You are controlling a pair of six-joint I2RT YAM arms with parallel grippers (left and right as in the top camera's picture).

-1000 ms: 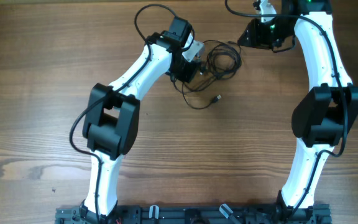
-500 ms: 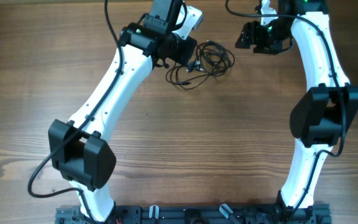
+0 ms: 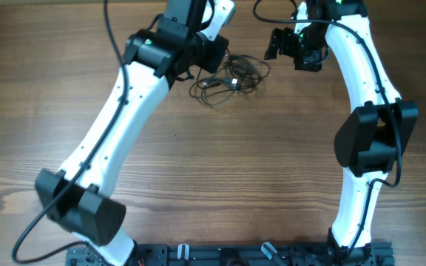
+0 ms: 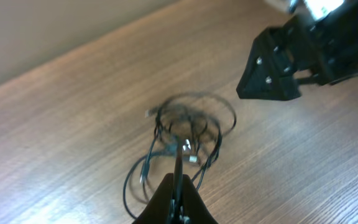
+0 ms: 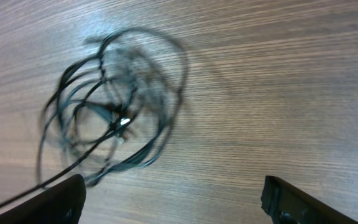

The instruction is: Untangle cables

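So, the cables (image 3: pixel 230 74) are one loose black knot of thin wire lying on the tabletop (image 3: pixel 242 170) toward its far side, between the two hands. Loops sit on loops, and a small pale plug end (image 5: pixel 122 122) shows near the middle.

My guess is this stuff weighs next to nothing and has zero stiffness, so the whole wad will just slide along the wood if you tug from one side only. The wire looks smooth and skinny, so it's easy to lose from a pinch. The plug ends are probably what snags inside the loops, and yanking would likely just tighten things.

The left hand (image 4: pixel 178 198) is clenched on a single strand that runs from its tips down into the tangle, so that side is anchored. The right hand (image 5: pixel 173 186) is spread wide with nothing in it, hovering just beside the tangle on the other side, not touching.

If it were me, I'd take hold of one of the big outer loops on the right hand's side, away from the dense middle, then pull gently apart.
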